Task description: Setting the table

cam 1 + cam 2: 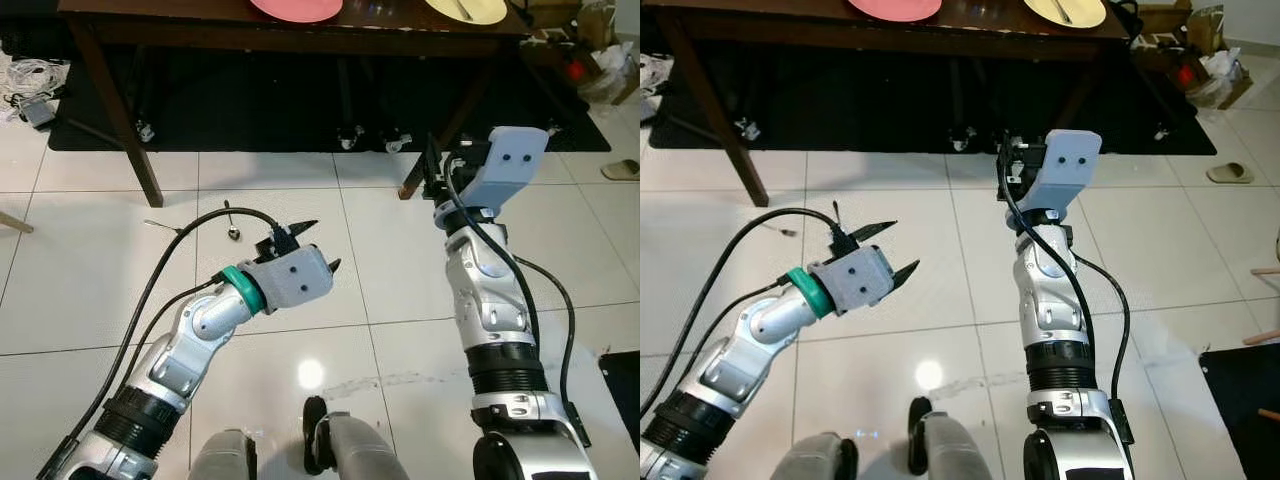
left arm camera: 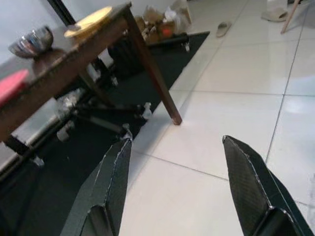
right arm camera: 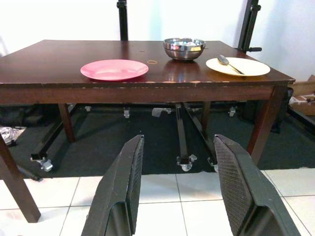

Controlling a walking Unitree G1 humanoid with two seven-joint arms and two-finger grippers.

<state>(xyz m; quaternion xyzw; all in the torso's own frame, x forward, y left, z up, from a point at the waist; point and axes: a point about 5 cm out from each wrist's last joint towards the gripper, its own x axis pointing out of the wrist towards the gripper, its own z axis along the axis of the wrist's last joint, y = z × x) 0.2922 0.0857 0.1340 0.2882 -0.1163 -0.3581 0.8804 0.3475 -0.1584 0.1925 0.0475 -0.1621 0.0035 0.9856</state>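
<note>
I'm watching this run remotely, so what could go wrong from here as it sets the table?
The spoon lies on the yellow plate, so it may slide off if that plate is moved. The small object with a thin stalk lies on the tiles between robot and table, so a foot could hit it. The raised right pincer could knock the table leg.

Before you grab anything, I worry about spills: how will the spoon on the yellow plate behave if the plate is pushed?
The spoon lies loose, handle inside the yellow plate rim, so it probably slides or rattles. It looks like smooth metal, likely stiff and slippery.
</note>
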